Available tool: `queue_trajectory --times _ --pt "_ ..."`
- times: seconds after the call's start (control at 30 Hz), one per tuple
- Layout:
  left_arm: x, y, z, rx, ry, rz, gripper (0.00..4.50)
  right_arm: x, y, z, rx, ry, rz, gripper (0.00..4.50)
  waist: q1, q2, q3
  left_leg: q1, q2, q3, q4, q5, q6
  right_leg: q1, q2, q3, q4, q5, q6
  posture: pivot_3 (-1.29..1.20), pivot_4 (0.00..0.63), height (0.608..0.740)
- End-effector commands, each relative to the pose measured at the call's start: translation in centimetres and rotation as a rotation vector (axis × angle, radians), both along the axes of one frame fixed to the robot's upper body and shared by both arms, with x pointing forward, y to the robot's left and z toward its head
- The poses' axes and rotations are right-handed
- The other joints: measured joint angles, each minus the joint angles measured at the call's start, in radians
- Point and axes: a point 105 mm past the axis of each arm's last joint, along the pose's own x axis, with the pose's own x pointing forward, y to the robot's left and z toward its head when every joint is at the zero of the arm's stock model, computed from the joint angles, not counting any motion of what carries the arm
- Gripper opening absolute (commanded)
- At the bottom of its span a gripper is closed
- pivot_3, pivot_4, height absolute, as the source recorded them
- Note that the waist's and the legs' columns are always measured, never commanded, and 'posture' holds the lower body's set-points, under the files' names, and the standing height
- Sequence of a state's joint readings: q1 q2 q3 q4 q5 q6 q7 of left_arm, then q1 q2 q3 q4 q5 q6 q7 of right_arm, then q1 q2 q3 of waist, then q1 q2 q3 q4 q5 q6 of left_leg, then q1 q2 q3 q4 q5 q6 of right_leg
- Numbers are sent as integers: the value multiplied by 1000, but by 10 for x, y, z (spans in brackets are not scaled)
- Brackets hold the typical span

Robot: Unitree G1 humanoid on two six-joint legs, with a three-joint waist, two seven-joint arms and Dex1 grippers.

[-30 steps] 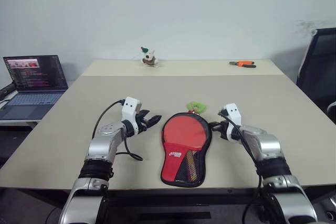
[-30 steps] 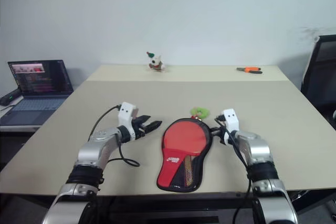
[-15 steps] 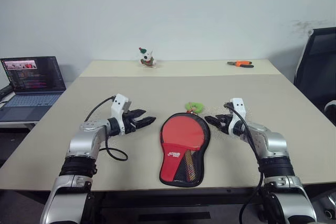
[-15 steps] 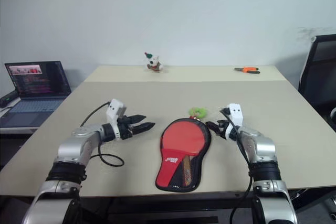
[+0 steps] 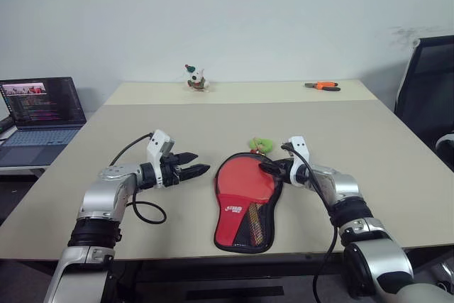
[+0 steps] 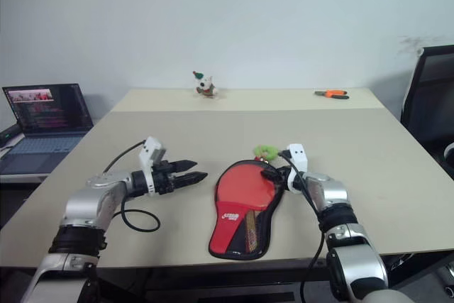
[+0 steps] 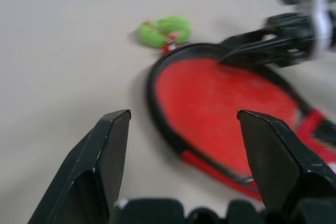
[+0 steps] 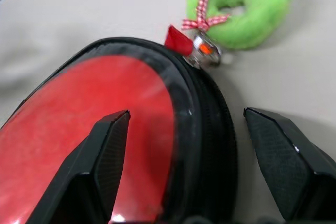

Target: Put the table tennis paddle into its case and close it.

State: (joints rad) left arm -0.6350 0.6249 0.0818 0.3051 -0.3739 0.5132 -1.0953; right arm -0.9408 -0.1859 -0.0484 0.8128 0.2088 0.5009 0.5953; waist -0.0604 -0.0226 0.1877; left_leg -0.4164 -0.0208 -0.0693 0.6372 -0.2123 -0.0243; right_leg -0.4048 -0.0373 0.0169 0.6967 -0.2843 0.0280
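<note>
The case [image 5: 241, 226] lies flat on the table's near middle, its black zipper rim [image 8: 205, 114] running around its round red face [image 5: 245, 179]. The case's narrow near end is red with a white logo and black mesh. A fluffy green pull tag [image 5: 259, 144] rests on the table at its far end. My right gripper [image 5: 264, 167] is open at the case's far right edge, with one finger over the red face and the other outside the rim. Open as well, my left gripper [image 5: 201, 170] hovers just left of the case, apart from it.
An open laptop [image 5: 42, 111] sits on a side table at the left. A small toy figure [image 5: 193, 78] and orange pliers [image 5: 323, 86] lie at the table's far edge. A black chair [image 5: 425, 83] stands at the right. A black cable [image 5: 145, 211] loops under my left wrist.
My right gripper opened from shut and moved left onto the case's far right rim. My left gripper drew back a little from the case. The case has not moved.
</note>
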Motion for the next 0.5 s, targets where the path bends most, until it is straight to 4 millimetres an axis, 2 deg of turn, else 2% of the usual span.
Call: queue_trajectory --times 0.03,0.1,0.23,0.43,0.5 --pt "-15 -2 21 8 -57 -102 3553 4 10 9 -25 -54 50 3626 -1 0 0 0 0 0 0 0 0 0 0 0 0 0 0 0 150 740" --pt "-20 0 26 31 -70 -130 3553 4 13 7 -43 -55 69 3324 0 0 0 0 0 0 0 0 0 0 0 0 0 0 0 0 150 740" --pt "-22 7 31 72 -82 -134 3553 3 16 3 -63 -48 106 1917 -1 0 0 1 0 0 -1 0 0 0 0 1 0 0 0 0 150 740" --pt "-23 9 30 73 -80 -127 3553 -2 22 -1 -71 -38 174 92 -5 0 0 1 1 0 -1 0 0 0 1 0 0 0 0 0 150 740" --pt "-25 9 28 75 -77 -130 3553 -6 24 -1 -74 -39 210 21 -6 0 0 1 1 0 -1 0 0 0 1 0 0 0 0 0 150 740"
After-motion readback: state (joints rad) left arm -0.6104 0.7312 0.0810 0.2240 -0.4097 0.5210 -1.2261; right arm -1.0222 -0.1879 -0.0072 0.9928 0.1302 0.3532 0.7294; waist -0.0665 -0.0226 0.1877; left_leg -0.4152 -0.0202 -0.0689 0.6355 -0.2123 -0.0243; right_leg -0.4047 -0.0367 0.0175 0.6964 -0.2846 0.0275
